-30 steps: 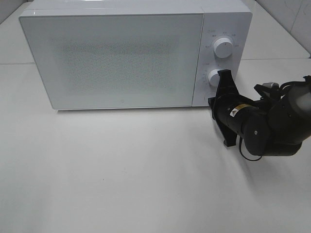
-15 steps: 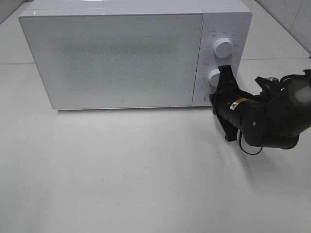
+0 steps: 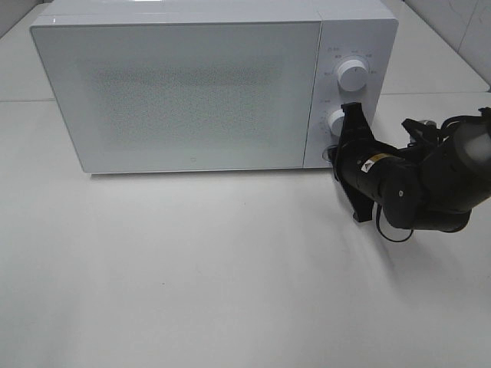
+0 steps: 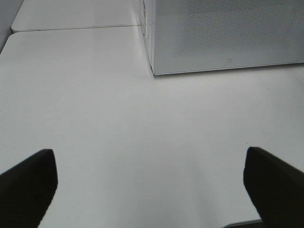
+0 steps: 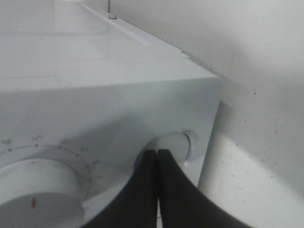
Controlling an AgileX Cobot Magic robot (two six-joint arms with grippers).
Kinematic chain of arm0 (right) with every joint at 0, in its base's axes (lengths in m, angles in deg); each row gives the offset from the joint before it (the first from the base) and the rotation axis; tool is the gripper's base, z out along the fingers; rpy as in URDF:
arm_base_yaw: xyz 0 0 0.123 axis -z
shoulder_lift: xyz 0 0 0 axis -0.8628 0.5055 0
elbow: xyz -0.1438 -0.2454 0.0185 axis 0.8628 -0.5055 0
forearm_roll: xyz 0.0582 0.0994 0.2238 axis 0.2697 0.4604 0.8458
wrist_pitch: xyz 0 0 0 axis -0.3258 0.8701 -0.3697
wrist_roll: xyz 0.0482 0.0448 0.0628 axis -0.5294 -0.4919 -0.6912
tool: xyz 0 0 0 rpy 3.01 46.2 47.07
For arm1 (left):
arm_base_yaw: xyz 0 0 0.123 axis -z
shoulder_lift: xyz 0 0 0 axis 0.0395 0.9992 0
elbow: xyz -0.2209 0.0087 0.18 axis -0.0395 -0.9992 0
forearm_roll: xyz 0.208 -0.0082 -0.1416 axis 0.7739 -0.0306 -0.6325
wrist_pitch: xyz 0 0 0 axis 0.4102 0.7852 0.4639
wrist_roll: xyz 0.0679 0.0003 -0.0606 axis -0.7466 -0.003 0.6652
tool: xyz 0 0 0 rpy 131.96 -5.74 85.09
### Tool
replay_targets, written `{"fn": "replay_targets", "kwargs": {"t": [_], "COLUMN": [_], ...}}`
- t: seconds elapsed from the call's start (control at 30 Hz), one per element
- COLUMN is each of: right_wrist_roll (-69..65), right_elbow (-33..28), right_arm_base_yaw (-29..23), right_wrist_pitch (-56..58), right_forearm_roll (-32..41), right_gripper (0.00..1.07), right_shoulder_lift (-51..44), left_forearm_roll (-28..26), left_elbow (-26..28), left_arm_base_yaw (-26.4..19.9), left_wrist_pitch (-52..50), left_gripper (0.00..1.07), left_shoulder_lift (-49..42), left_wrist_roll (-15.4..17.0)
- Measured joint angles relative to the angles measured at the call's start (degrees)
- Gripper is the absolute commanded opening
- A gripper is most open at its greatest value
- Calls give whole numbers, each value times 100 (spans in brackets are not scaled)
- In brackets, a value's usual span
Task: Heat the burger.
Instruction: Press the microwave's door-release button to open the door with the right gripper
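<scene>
Burger is nowhere in sight; it is not on the bare table (image 3: 192,268) in any view, and the frosted door of the microwave (image 3: 184,92) is shut and hides whatever is inside, so I cannot tell whether it sits in there or out of frame.

Furthest left, the left gripper (image 4: 149,164) appears only in its own wrist view; its fingers stand wide apart over empty tabletop, holding nothing, with the microwave's lower front corner ahead of it. Right of the door is the control panel, with the upper knob (image 3: 352,74) above the lower knob (image 3: 337,123). Furthest right, the right gripper (image 3: 337,157) reaches in from the side, its fingers pressed together with nothing between them, and its tip is at the bottom of the panel.

Risks, as I judge them: the closed tips could slide off the rounded button (image 5: 173,145) if the push is off-centre; they sit close enough to the lower knob to nudge it and shift its setting; and a hard push could shove the whole microwave along the table. If that button releases the door, the door may swing out across the table.

The high view hides the button behind the gripper; only the right wrist view shows the tips meeting it. Only the high view shows the whole door and both knobs.
</scene>
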State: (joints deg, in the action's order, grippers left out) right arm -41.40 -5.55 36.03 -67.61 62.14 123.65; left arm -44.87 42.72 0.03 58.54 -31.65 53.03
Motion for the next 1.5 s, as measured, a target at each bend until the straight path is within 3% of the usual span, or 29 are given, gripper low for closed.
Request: {"fn": "replay_targets", "kwargs": {"t": [1.5], "right_wrist_roll": [-17], "right_elbow": [241], "right_arm_base_yaw": [-57], "right_wrist_pitch": [-40], "right_forearm_roll": [413], "right_gripper": [1], "right_shoulder_lift": [172], "left_forearm_roll": [0], "left_elbow": [0], "left_arm_base_yaw": [0], "left_wrist_pitch": [0], "left_gripper": [102], "left_shoulder_lift": [0], "left_wrist_roll": [0]}}
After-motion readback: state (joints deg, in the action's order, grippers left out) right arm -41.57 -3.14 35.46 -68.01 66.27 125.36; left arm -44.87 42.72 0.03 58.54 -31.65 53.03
